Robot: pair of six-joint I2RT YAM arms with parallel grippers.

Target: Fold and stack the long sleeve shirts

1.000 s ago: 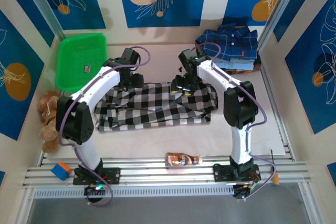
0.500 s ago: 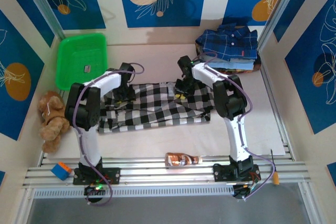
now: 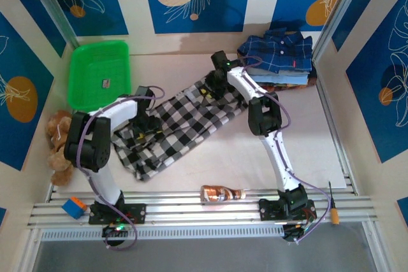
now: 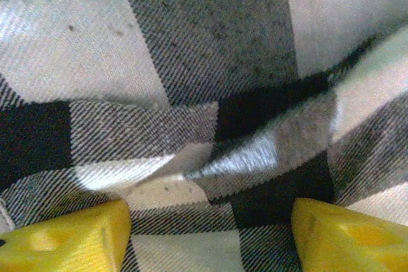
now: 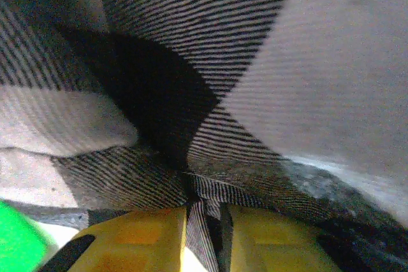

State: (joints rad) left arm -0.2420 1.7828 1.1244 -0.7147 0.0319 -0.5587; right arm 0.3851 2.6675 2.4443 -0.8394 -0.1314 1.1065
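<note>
Rails [image 3: 191,211] run along the bottom of the overhead view, with a brown bottle [image 3: 223,193] lying just above them on the counter [image 3: 312,144] and a blue-and-orange block [image 3: 74,207] at lower left. In the middle of the frame the checked shirt [image 3: 185,122] lies as a rumpled band slanting from lower left up to the right. The left pincer [image 3: 141,127] is down on its lower-left part. In the left wrist view its yellow fingertips [image 4: 70,237] stand wide apart at the bottom corners, with creased black-and-white cloth between and beyond them. They seem to rest on the fabric rather than clamp it, though so close a view makes that hard to judge. A brown plush toy [image 3: 58,144] sits at the left edge, beside that arm. Higher up, the right pincer [image 3: 213,88] is at the shirt's upper-right end, and the right wrist view shows its yellow fingers [image 5: 140,237] nearly together with a thin fold of checked cloth nipped between them. Farther back, a green basket [image 3: 99,71] sits at upper left. At upper right is a pile of folded shirts [image 3: 287,76] with a navy plaid shirt [image 3: 277,52] on top.
</note>
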